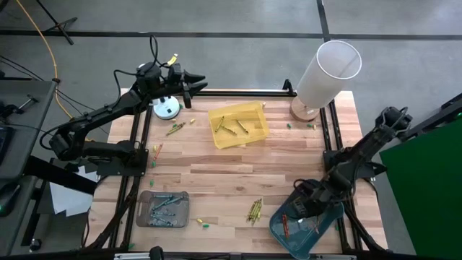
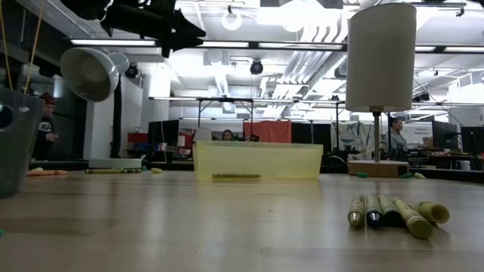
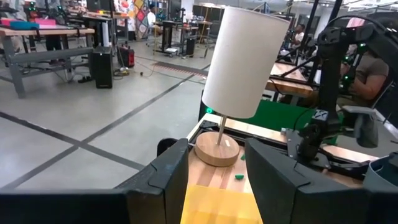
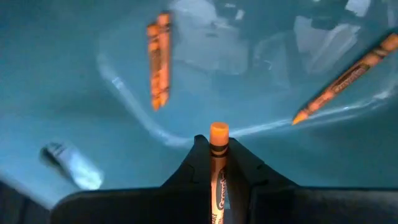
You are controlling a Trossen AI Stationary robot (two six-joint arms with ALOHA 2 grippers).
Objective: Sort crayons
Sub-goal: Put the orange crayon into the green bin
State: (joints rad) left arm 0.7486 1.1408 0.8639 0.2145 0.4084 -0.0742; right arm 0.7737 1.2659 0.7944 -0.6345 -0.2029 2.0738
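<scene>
right hand [image 4: 217, 163] pinching orange crayon [image 4: 217, 168], seen only by wrist view

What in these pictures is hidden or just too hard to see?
- High view: the right gripper sits over the teal tray; the arm hides the orange crayon it grips.
- High view: crayons in the grey tray are too small to tell colours apart.
- Low view: the yellow tray wall blurs its contents.
- Left wrist view: the left gripper blocks most of the table.
</scene>
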